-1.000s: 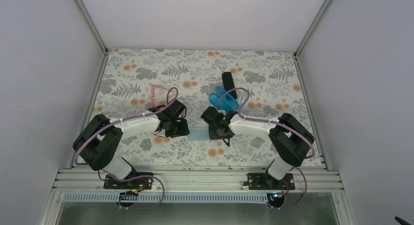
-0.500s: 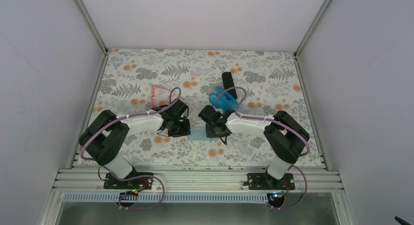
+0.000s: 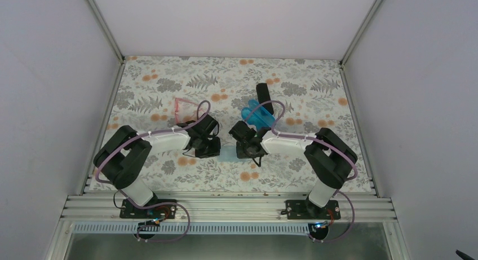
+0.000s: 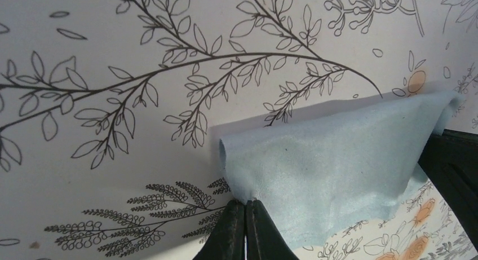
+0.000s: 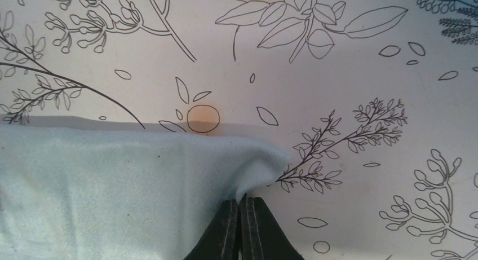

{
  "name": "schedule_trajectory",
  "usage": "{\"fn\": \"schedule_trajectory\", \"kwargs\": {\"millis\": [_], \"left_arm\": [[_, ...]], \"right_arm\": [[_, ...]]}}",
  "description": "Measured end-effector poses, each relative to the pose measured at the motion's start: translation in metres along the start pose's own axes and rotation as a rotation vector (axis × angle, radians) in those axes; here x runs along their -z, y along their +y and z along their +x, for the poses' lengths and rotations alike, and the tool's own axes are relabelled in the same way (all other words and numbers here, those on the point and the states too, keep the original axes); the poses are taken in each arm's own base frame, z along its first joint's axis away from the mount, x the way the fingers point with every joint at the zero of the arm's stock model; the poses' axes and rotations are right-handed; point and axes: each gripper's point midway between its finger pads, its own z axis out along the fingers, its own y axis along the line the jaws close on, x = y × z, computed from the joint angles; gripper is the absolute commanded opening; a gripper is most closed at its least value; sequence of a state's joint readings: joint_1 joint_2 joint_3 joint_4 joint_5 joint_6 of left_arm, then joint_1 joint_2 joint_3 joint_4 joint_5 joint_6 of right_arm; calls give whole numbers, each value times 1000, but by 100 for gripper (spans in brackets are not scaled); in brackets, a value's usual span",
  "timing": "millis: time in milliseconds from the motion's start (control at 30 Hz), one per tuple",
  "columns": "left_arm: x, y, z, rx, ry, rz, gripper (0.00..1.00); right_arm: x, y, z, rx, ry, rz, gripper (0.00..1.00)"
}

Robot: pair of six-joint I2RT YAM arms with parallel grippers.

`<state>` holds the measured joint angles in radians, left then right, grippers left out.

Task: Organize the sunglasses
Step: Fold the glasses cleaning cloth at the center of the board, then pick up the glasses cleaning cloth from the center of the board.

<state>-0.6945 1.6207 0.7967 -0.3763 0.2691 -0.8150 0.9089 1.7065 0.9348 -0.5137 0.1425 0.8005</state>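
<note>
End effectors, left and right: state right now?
Left end effector: closed, pinching the light blue cloth.
Right end effector: closed, pinching the same cloth.

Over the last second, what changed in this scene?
Both grippers closed. The left gripper and the right gripper now each pinch an edge of the light blue cloth, which tents up at the pinched spots. Both arms edged inward a little. The sunglasses and the blue case stayed where they were.
</note>
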Motion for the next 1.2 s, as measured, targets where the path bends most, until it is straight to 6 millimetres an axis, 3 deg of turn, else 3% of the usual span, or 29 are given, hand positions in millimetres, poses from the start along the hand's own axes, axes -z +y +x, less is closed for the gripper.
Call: {"fn": "schedule_trajectory", "kwargs": {"millis": [233,500,700,967,1200], "left_arm": [[6,-10,-13,-62,-29,-11,2],[35,-60,-55,-215,-137,53,2],[34,-79,-74,-301,-143,52,2],[36,-110,-120,-407,-180,87,2],[31,-130,-147,-480,-171,120,2]], "right_arm": [[2,1,-1,-37,-9,-12,4],[31,-11,-28,-160,-91,-42,4],[47,-25,-46,-245,-154,-36,4],[49,-51,-67,-354,-203,13,4],[56,-64,-89,-420,-254,26,4]]}}
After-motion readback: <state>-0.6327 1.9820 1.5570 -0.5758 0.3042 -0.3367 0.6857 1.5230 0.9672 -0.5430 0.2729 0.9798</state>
